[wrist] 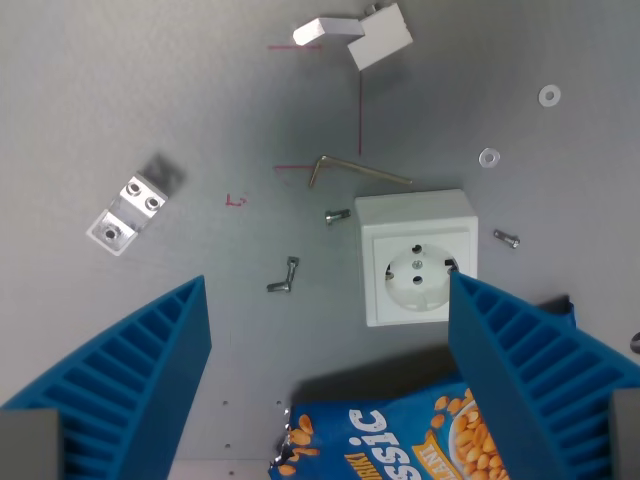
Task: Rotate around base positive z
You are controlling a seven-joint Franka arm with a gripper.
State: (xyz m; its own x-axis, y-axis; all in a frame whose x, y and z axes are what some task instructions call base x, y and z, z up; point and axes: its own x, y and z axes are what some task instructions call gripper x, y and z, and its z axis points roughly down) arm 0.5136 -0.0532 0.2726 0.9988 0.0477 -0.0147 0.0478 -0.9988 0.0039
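Hand [325, 380] hung spread and empty above the counter [120, 80]; one frame could not show how far rotation had progressed.

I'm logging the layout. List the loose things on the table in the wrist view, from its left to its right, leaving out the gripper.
Metal bracket → bent screw → Allen key → socket → washer → screw → second washer.

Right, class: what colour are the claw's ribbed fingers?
Bright blue fingers, clearest in the wrist view.
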